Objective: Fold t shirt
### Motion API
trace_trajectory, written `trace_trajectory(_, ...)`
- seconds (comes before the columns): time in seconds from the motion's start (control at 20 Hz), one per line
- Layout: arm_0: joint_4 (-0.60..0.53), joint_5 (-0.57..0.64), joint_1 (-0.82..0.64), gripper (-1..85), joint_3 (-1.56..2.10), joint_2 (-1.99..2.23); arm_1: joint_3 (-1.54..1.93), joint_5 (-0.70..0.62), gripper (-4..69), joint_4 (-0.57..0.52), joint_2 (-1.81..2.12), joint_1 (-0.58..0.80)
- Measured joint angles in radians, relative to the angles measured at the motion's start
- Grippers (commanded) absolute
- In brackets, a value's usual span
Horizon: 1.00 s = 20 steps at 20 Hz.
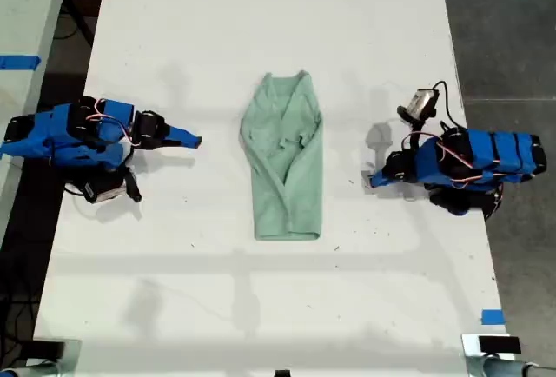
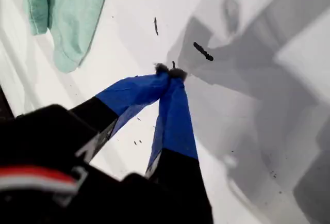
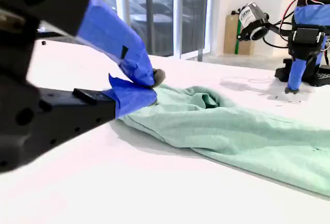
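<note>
Got the t shirt (image 1: 285, 168) lying mid-table (image 1: 261, 12), already narrowed into a long strip with the sides turned in, neck end toward the far edge in the exterior view. Still looks a bit lumpy around the middle.

Got my first gripper (image 2: 170, 72) pressed together on nothing, hovering over bare table at the exterior view's right, clear of the cloth. Same deal with my second gripper (image 3: 149, 79) at the exterior view's left: tips closed and empty, near the shirt's edge but not touching it.

Probably a crosswise fold left to do. Main worries:
- grabbing only the top layer, so the side folds peel open on the lift
- pinching at uneven spots along the strip, giving a skewed fold
- dragging the whole shirt across the slick table instead of lifting an end
- both arms heading for the same end and bumping

Nothing really in the way. Just blue tape (image 1: 492, 316) near the table's near corner at the exterior view's right, well apart from the cloth.
</note>
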Motion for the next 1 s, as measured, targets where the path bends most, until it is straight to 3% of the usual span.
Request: trace_trajectory(1.0,0.046,-0.009,-0.015,0.0,-0.003,0.003,0.000,-0.003,-1.4,0.002,0.000,-0.011)
